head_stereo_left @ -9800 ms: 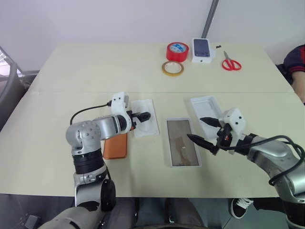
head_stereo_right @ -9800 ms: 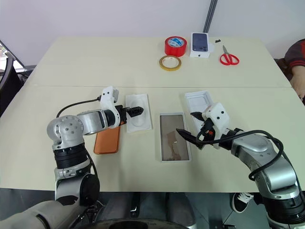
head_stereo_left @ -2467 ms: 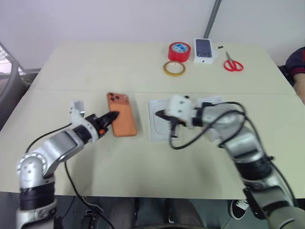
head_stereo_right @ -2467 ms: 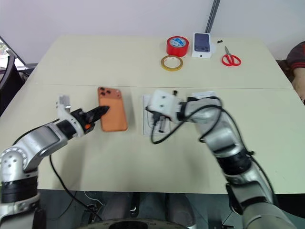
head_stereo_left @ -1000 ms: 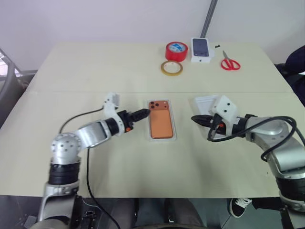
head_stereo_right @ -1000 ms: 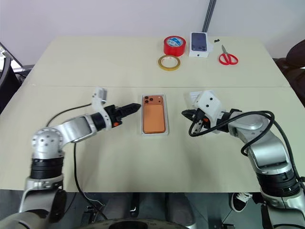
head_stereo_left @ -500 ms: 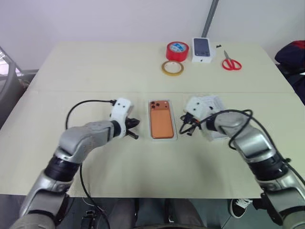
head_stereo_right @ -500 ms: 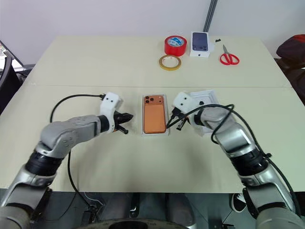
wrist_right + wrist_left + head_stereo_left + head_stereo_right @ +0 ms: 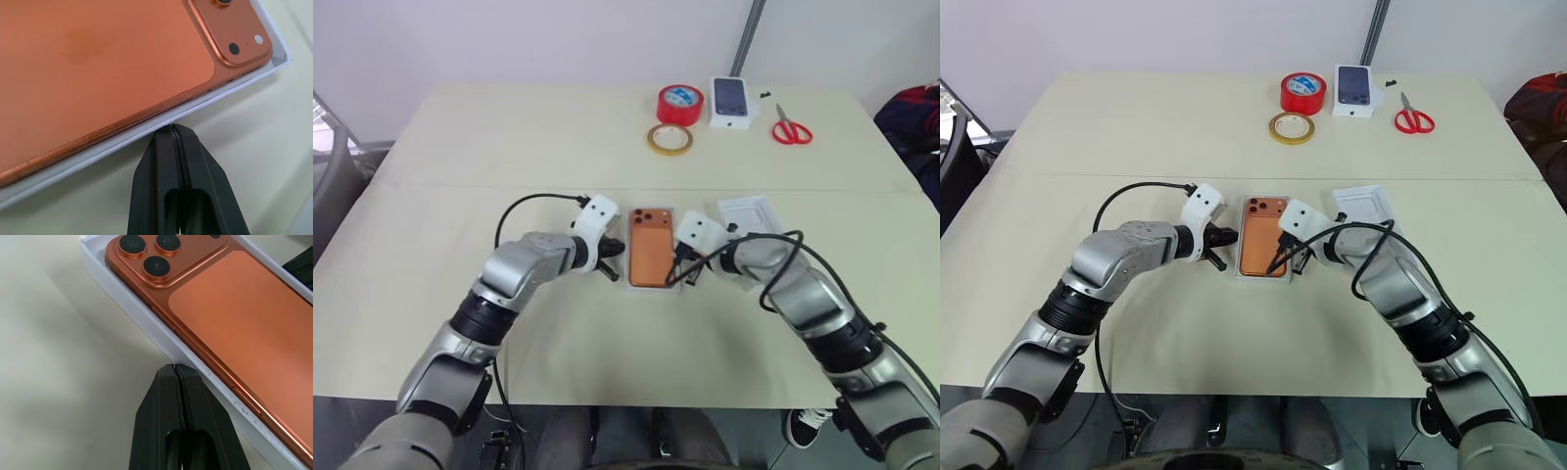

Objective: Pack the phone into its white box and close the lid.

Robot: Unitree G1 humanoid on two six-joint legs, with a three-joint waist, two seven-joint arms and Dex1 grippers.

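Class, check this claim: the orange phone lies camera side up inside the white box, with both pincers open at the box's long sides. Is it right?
One thing is wrong: both pincers are shut, not open. The left wrist view shows the left pincer closed beside the white box; the right pincer likewise. The phone lies as stated.

Matt orange phone (image 9: 234, 318), white cardboard box (image 9: 146, 318)

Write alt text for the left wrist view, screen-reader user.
A flat copper-orange phone, camera lenses up, lies in a shallow white cardboard box on a beige table. The left gripper, black fingers shut together, has its tip at the box's outer wall.
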